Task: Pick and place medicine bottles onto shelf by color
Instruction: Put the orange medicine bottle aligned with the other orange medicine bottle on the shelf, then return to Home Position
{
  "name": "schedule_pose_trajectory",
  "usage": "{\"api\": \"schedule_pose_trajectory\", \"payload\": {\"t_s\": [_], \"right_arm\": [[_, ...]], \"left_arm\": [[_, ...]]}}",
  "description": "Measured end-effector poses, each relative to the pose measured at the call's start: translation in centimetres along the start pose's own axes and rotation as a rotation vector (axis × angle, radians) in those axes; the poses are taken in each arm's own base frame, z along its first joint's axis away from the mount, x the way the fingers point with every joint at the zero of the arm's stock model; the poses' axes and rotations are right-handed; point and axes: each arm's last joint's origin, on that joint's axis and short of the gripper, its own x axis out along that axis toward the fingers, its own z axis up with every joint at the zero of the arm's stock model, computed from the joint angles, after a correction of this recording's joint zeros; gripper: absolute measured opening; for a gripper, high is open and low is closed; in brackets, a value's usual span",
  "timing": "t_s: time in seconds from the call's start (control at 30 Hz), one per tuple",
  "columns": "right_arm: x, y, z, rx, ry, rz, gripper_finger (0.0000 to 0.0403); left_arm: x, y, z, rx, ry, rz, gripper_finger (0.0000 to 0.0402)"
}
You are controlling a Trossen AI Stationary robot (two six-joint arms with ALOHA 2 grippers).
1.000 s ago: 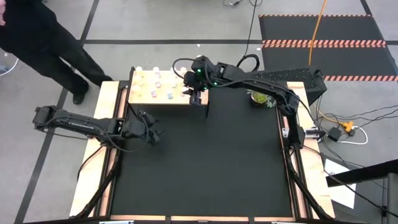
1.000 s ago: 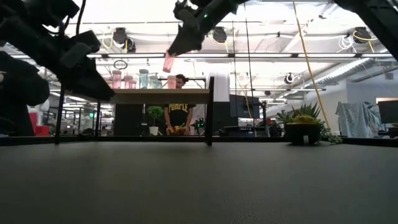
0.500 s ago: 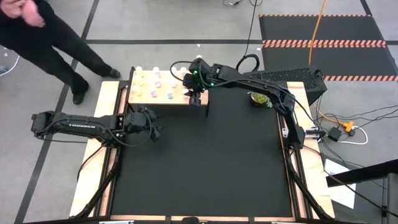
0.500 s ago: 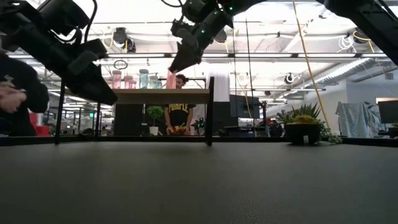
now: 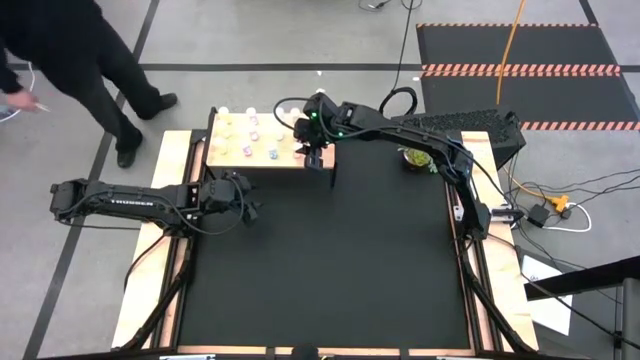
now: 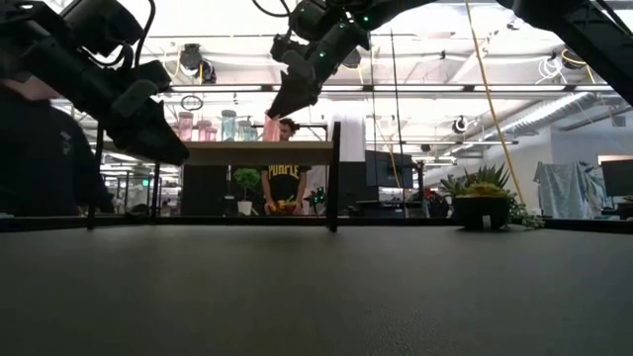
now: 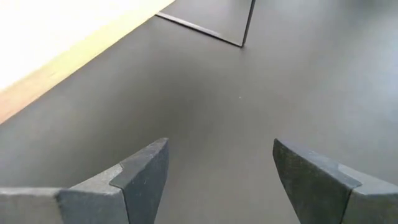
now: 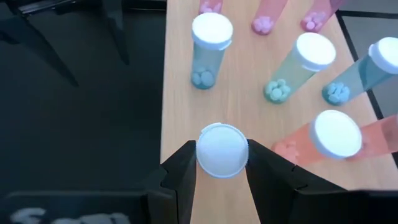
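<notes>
- Currently right gripper (image 8: 222, 163) clenched on white-capped bottle (image 8: 222, 150), over shelf (image 8: 180, 106) edge, upper centre of high view.
- Left gripper (image 7: 217, 174) fingers spread, empty, left of centre over black table (image 5: 330, 260).

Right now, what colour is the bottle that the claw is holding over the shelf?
Pink with a white cap; the bottle shows best in the low view.

- The shelf (image 8: 245, 93) has a pale, smooth wood top with faint grain, on thin black metal legs (image 6: 333, 178).
- The bottles (image 8: 208, 53) look like clear tinted plastic, glossy, with matt white plastic caps (image 8: 212, 28).
- The table mat (image 5: 330, 260) is black, matt and finely textured.
- The table's side rails (image 5: 150, 270) are bare light wood.
- The left gripper's fingers (image 7: 146, 171) are dark grey, matt and smooth.
- The right gripper (image 8: 222, 163) is black and matt.
</notes>
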Motion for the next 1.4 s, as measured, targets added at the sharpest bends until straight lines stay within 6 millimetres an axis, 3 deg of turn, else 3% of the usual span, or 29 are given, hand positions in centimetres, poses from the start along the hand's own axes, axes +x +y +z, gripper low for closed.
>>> {"api": "schedule_pose_trajectory", "payload": {"t_s": [1.1,1.4], "right_arm": [[-0.1,-0.7,0.0,0.031,-0.04,0.026,0.0146],[-1.9,-0.5,0.7,0.046,-0.067,0.018,0.0146]], "left_arm": [[0.0,0.0,0.1,-0.029,-0.004,-0.001,0.0285],[0.0,-0.2,0.3,-0.038,-0.016,-0.049,0.0285]]}}
